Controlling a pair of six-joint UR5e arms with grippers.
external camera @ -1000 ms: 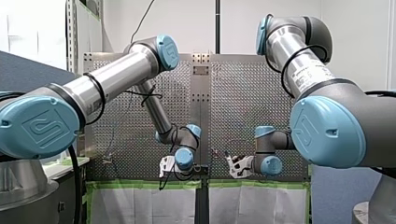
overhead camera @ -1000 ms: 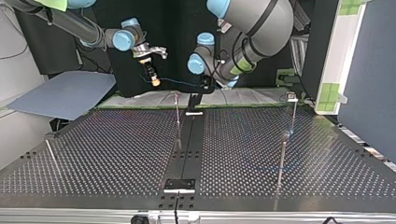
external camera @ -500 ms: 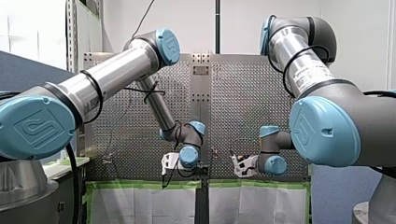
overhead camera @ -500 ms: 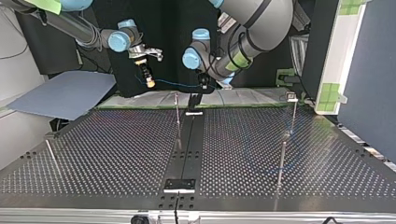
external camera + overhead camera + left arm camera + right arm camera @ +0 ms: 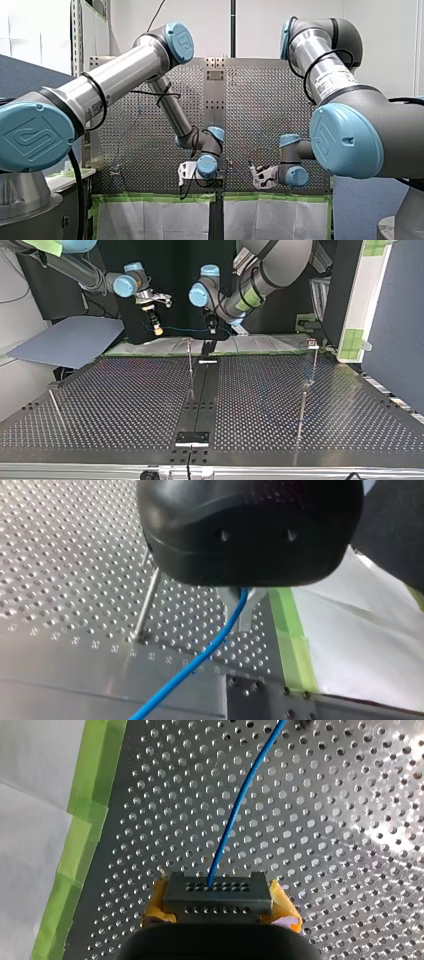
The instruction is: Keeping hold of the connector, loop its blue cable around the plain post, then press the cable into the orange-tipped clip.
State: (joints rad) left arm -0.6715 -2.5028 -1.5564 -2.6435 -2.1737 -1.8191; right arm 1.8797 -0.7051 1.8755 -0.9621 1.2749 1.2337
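front view: my left gripper (image 5: 187, 173) and my right gripper (image 5: 260, 176) hang low over the perforated table (image 5: 260, 100), right at left's 3 o'clock; finger state cannot be told here.
top view: connector (image 5: 156, 326) in my right gripper; blue cable (image 5: 185, 330) runs toward 3 o'clock to my left gripper; thin post (image 5: 190, 362) at the cable's 6 o'clock.
left wrist view: metal fingers (image 5: 249, 617) narrow, closed about the cable, which leaves them toward 7 o'clock; post at their 9 o'clock, apart.
right wrist view: yellow pads (image 5: 154, 909) clamp the connector's two sides; cable exits toward 12 o'clock, ahead.
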